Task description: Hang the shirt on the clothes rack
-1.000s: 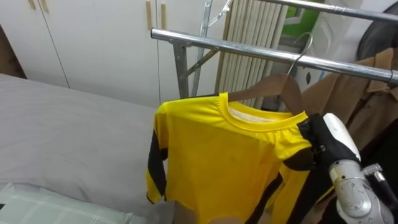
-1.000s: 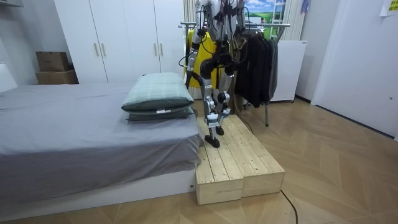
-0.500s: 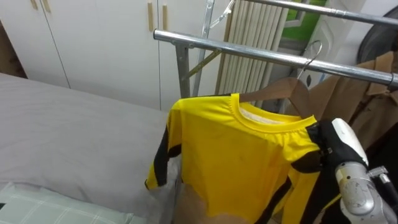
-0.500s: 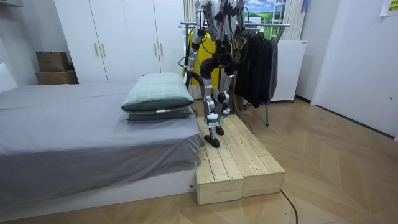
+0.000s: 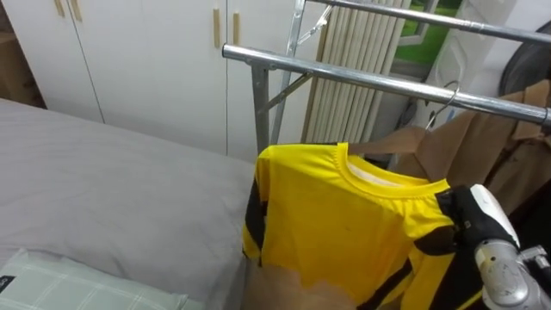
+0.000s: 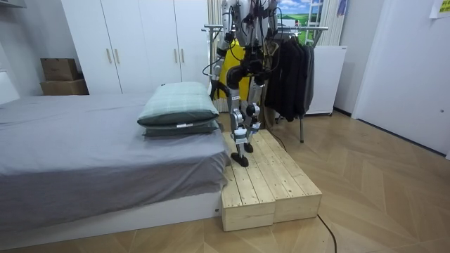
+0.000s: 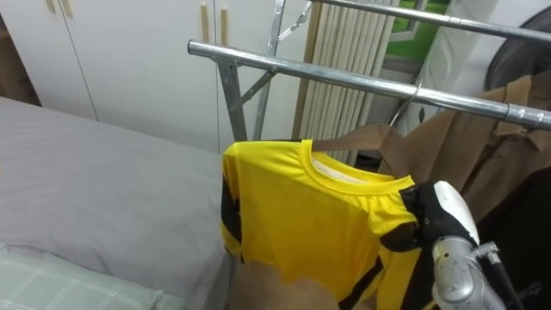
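Note:
A yellow shirt point(image 5: 344, 224) with black side stripes hangs on a wooden hanger point(image 5: 396, 142). The hanger's metal hook point(image 5: 443, 93) is level with the steel rail point(image 5: 344, 76) of the clothes rack; I cannot tell whether it rests on the rail. My right hand point(image 5: 458, 226) is at the shirt's right shoulder, with its fingers hidden in the cloth. In the room view I stand on a wooden platform point(image 6: 267, 183) facing the rack, with my right arm point(image 6: 216, 60) raised toward the shirt point(image 6: 235, 60).
A grey bed point(image 5: 112, 189) with a checked pillow point(image 5: 77, 288) lies to my left, and white wardrobe doors point(image 5: 155, 60) stand behind it. Brown coats point(image 5: 508, 155) hang further right on the rail. A second, higher bar point(image 5: 430, 19) runs above.
The shirt and hanger have moved right and lower. The hook has come down from above the rail to the rail's level. The view has shifted slightly.

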`<state>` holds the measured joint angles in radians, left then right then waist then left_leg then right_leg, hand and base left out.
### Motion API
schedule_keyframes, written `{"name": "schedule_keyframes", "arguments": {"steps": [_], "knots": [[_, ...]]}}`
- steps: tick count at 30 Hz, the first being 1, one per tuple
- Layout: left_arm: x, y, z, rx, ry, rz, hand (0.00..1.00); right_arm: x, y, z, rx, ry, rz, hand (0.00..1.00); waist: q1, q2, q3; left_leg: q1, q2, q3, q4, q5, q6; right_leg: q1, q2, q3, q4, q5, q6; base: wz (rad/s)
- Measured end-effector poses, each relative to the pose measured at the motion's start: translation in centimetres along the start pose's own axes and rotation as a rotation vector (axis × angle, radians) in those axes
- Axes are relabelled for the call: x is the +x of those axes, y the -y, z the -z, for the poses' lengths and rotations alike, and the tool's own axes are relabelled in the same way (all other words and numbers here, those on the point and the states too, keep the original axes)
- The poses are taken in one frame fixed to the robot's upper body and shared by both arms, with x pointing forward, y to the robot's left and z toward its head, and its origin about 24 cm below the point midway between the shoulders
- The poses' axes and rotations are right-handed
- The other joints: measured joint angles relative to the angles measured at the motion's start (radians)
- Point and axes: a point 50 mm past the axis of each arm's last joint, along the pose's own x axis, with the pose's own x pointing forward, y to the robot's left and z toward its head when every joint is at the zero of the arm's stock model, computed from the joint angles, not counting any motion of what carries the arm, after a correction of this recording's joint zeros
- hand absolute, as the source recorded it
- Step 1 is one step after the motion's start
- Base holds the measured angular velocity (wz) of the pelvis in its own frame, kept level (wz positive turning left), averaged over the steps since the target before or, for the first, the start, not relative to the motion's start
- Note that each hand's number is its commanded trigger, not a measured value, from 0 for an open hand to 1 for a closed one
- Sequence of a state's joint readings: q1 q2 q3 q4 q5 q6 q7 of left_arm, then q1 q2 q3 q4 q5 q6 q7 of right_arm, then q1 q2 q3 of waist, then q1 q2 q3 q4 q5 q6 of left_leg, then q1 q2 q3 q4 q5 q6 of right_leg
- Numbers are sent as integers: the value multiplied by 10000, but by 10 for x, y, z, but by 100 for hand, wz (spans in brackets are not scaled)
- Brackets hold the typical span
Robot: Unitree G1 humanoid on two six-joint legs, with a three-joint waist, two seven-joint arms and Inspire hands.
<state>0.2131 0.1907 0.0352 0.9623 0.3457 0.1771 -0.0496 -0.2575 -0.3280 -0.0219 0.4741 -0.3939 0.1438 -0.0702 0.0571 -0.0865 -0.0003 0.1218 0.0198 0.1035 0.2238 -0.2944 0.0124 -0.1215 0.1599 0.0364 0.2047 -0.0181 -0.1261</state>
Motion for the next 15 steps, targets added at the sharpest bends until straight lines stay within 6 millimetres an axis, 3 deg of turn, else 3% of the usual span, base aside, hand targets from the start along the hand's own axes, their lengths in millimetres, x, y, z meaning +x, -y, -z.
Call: {"name": "schedule_keyframes", "arguments": {"steps": [3,8,13,15], "knots": [[0,0,0,4,-66,18,0,0,-2,3,24,-123,-74,100,7,3,-49,19,-1,1,8,0,0,21,-3,0,1,7,-8,0],[0,0,0,1,-76,39,0,0,-3,5,40,-207,-174,100,18,5,-48,37,-8,29,23,0,0,44,-12,-1,8,11,-2,0],[1,-1,-1,7,-21,11,0,0,-8,10,372,-169,-294,100,19,22,91,122,0,22,34,-3,0,153,-12,-7,-20,17,10,0],[1,-1,-2,14,-29,2,0,0,-8,10,372,-110,-287,100,20,29,106,110,7,23,40,-8,-1,153,-12,-20,-27,21,16,0]]}}
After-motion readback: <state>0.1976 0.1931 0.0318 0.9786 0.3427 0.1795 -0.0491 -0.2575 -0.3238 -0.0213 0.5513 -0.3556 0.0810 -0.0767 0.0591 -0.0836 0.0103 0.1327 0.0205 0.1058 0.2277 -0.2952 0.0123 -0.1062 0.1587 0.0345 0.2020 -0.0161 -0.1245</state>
